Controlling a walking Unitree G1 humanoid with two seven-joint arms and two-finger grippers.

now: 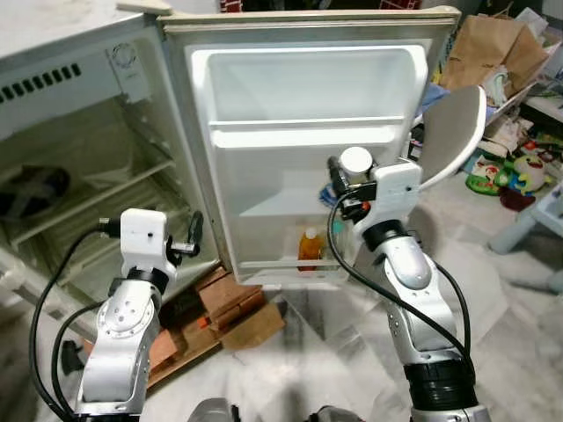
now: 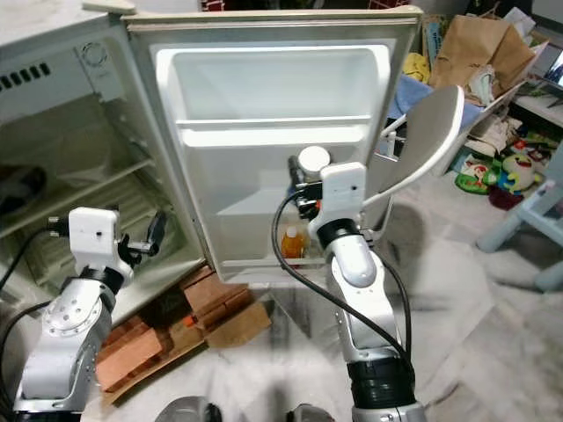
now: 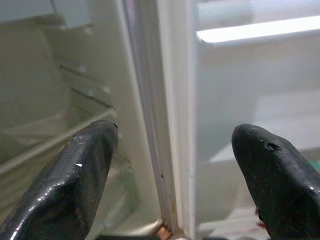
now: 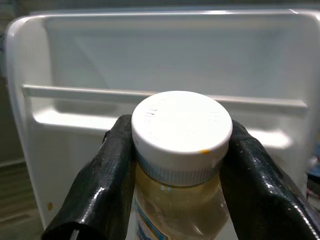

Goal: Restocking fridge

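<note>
The small fridge (image 1: 79,79) stands open, its door (image 1: 308,88) swung wide toward me. An orange bottle (image 1: 309,249) stands upright on the door's lowest shelf. My right gripper (image 1: 341,186) is shut on a bottle of pale yellow liquid with a white cap (image 4: 181,135). It holds the bottle (image 1: 355,162) by the neck, upright, in front of the door's middle shelf and above the orange bottle. My left gripper (image 1: 189,237) stands open with nothing in it, close to the door's hinge edge. Its fingers (image 3: 80,175) frame the seam between cabinet and door.
Bricks and cardboard (image 1: 229,308) lie on the floor under the door's lower corner. A white chair (image 1: 453,132) stands just right of the door. Paper bags (image 1: 493,48), toys (image 1: 515,171) and a pale blue stool (image 1: 541,220) crowd the far right.
</note>
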